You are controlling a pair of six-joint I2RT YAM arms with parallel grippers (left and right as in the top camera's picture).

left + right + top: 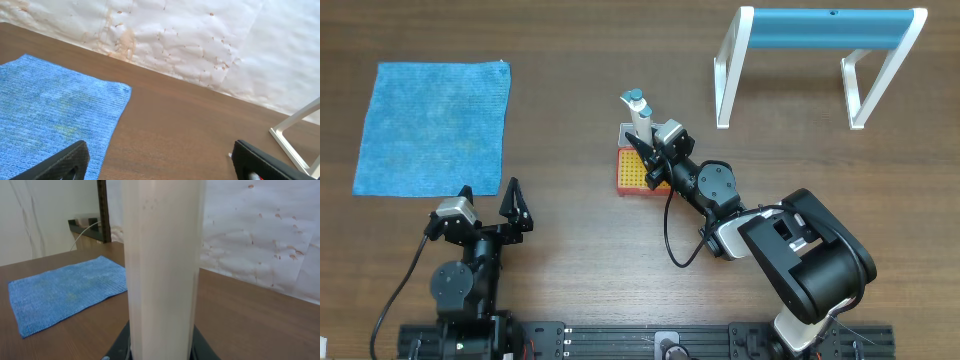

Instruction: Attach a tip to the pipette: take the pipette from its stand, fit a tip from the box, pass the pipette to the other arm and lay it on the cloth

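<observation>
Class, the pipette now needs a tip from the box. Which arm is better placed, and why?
Right, most likely. The right end effector is shut on the pipette, close to the tip box. The left end effector is open beside the cloth, far from the box.

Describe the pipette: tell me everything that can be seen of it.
The pipette has a smooth off-white body, plastic by the look, with a blue-grey cap on top. It stands upright, clamped in the right gripper, at the far end of the orange tip box. Its lower end is hidden, so whether a tip is fitted cannot be told.
</observation>
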